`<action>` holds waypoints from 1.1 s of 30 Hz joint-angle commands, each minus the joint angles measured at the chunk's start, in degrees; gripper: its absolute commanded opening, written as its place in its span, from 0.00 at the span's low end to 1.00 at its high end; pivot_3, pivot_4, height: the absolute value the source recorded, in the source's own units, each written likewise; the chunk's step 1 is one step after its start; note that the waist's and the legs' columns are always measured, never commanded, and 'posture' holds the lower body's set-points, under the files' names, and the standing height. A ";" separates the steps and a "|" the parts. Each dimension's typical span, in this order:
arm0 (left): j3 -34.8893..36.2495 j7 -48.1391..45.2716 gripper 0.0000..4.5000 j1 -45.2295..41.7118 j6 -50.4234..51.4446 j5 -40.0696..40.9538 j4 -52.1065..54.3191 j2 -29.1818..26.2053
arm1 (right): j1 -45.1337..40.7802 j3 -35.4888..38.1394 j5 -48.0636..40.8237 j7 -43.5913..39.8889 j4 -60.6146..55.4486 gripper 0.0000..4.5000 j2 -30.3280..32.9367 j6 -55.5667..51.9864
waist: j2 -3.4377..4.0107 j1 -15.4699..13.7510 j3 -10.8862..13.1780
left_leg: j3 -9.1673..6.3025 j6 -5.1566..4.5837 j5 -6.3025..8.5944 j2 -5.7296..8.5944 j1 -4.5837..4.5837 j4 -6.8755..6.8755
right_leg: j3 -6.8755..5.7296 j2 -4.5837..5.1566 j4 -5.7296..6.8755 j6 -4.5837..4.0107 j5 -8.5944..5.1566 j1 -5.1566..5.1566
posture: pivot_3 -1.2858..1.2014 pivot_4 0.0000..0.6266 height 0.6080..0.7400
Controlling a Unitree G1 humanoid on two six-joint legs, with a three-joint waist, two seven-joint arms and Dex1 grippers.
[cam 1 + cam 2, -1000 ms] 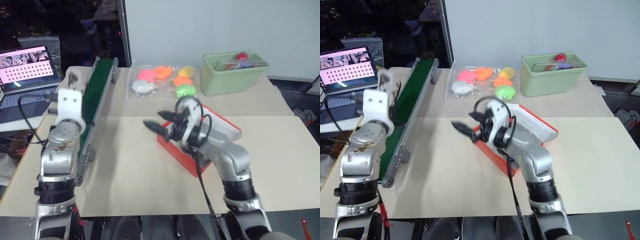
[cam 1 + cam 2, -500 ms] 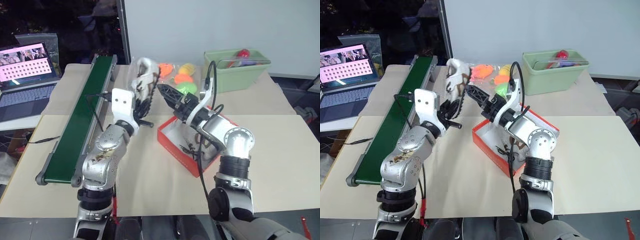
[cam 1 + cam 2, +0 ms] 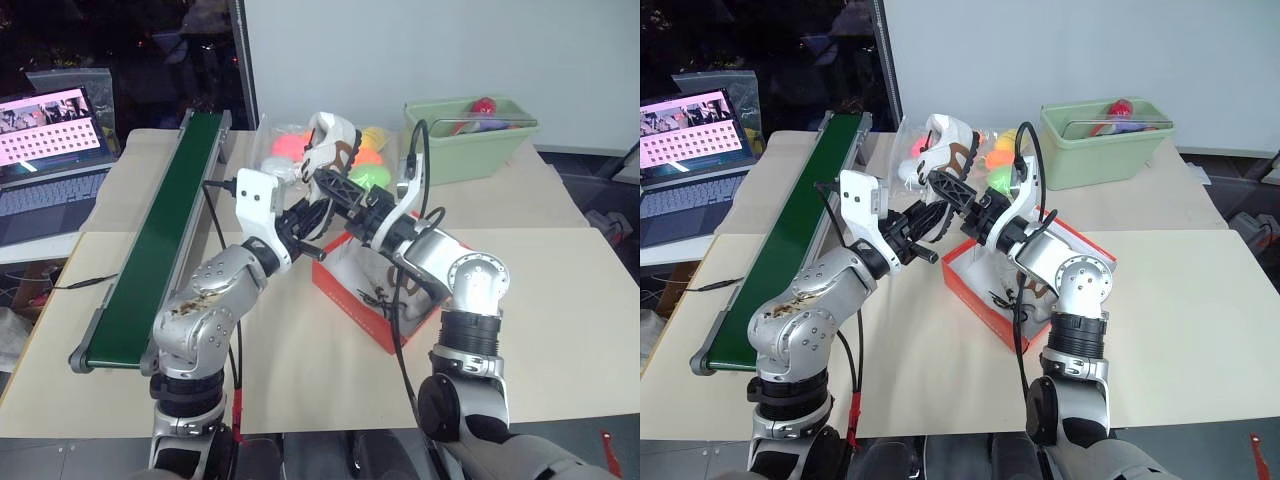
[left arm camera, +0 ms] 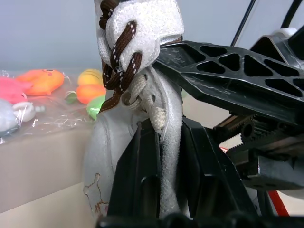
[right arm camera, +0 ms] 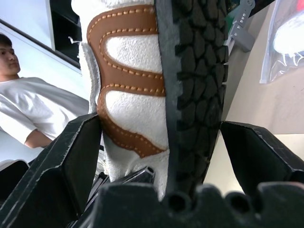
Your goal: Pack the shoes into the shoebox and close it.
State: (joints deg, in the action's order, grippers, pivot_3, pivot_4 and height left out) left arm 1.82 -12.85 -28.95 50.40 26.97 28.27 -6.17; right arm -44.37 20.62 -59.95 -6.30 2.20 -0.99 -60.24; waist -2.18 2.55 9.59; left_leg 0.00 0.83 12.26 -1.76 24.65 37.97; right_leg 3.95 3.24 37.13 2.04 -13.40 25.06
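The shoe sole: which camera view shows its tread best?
The right wrist view: the shoe's black lugged sole fills the middle, between the open right pincer's fingers. The left wrist view gives laces and upper, pinched by the left pincer. The head views show the whole shoe, small.

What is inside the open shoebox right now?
Inside the shoebox, a white interior and a dark tangle like laces show. The right arm covers the rest, so a second shoe there cannot be confirmed.

Silver arms, white wrist housings, black cables, black lattice pincer (image 3: pixel 335 190) fingers.
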 commanded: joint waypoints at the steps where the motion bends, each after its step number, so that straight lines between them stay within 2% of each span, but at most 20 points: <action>1: -2.21 -1.48 0.14 -1.53 0.05 2.29 2.87 0.20 | -2.42 -0.41 -2.21 0.24 -1.59 1.00 -0.48 1.28 | 0.00 0.00 0.00 | 0.00 0.00 0.00 0.00 0.00 0.00 | 0.00 0.00 0.00 0.00 0.00 0.00 | 0.52 0.24 0.92; 4: -2.14 -1.53 0.13 -1.62 -0.02 2.30 2.69 -0.23 | -2.51 -0.44 -2.00 0.66 -1.63 0.85 -0.77 1.69 | 0.00 0.01 0.00 | 0.00 0.00 0.00 -0.01 0.00 0.00 | 0.00 -0.01 0.00 0.00 0.00 0.00 | 0.52 0.24 0.92; 10: -2.47 -1.51 0.13 -1.47 -0.23 2.03 2.35 -1.11 | -2.88 -1.04 -1.45 0.45 -1.26 0.43 -0.90 2.04 | 0.00 0.02 0.00 | 0.00 0.00 0.00 -0.01 0.00 0.00 | 0.00 -0.01 0.01 0.00 0.00 0.00 | 0.52 0.24 0.92; 13: -3.11 -2.20 0.13 -0.85 -0.22 2.03 2.77 -2.09 | -2.86 -1.42 -1.57 -0.03 -1.50 0.31 -1.00 1.87 | 0.00 0.00 0.00 | 0.00 0.00 0.00 0.00 0.00 0.00 | 0.00 -0.01 0.00 0.00 0.00 0.00 | 0.52 0.24 0.92; 19: -4.10 -3.37 0.13 0.37 -0.18 2.13 3.60 -3.85 | -2.68 -0.57 -4.05 0.26 -2.78 0.31 -2.03 1.98 | 0.00 0.02 0.00 | 0.00 0.00 0.00 -0.01 0.00 0.00 | 0.00 -0.01 0.01 0.00 0.00 0.00 | 0.52 0.24 0.92; 22: -3.61 -3.49 0.31 0.83 -0.92 2.30 4.07 -4.09 | -2.73 0.55 -5.75 1.38 -2.85 0.30 -2.66 2.51 | 0.00 -0.02 0.00 | -0.01 0.00 0.00 -0.01 0.00 0.00 | 0.00 0.00 0.00 0.00 0.00 0.00 | 0.52 0.24 0.92; 26: -4.44 -3.60 0.63 1.56 -1.65 1.16 4.75 -5.11 | -2.81 1.95 -7.38 3.02 -2.77 0.30 -3.28 3.39 | 0.01 -0.04 0.00 | -0.01 0.00 0.00 -0.01 0.00 0.00 | 0.00 0.00 0.01 0.00 0.00 0.00 | 0.52 0.24 0.92; 29: -2.58 -3.62 0.63 3.48 -2.20 1.33 5.21 -6.39 | -3.33 2.42 -3.90 3.54 -3.06 0.30 -1.74 7.72 | 0.01 0.17 0.00 | 0.00 0.00 0.00 -0.01 -0.01 0.00 | 0.00 -0.01 0.01 0.00 0.00 0.00 | 0.52 0.24 0.92; 33: -0.02 -6.40 0.63 7.76 -2.37 1.68 5.71 -11.36 | -6.55 4.50 -2.59 3.70 0.18 0.30 3.96 9.32 | 0.08 0.03 0.04 | 0.02 0.01 0.00 -0.01 -0.02 0.00 | 0.01 -0.01 0.00 0.00 0.00 0.01 | 0.52 0.24 0.92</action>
State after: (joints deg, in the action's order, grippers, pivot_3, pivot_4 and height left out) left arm 0.39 -17.77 -22.59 47.93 27.39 32.94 -16.27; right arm -47.35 23.86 -61.85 -1.46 4.16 0.36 -53.24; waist -2.10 2.58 9.63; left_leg 0.02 0.84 12.25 -1.75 24.63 37.98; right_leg 3.97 3.24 37.12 2.04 -13.40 25.06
